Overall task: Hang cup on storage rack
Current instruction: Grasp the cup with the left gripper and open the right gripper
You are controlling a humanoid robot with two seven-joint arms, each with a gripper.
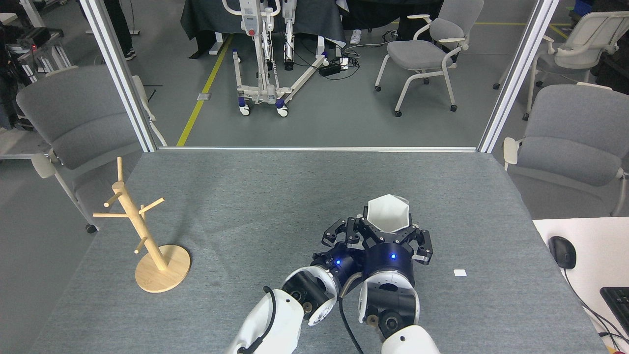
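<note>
Grey felt table [275, 196]; right gripper [391, 235] clamps faceted white cup [388, 213], left gripper [342, 235] spread beside it; wooden rack [142, 231] well apart.

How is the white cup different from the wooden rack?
The cup is white with flat-sided walls; the rack is light wood, a thin post with pegs. The cup sits in the right claw, while the rack stands alone on its round base, far left. Both are over the grey table.

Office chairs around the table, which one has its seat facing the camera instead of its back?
The far grey chair with white armrests, out on the floor beyond the table's far edge. The other grey chairs, left and right, show their backrests.
</note>
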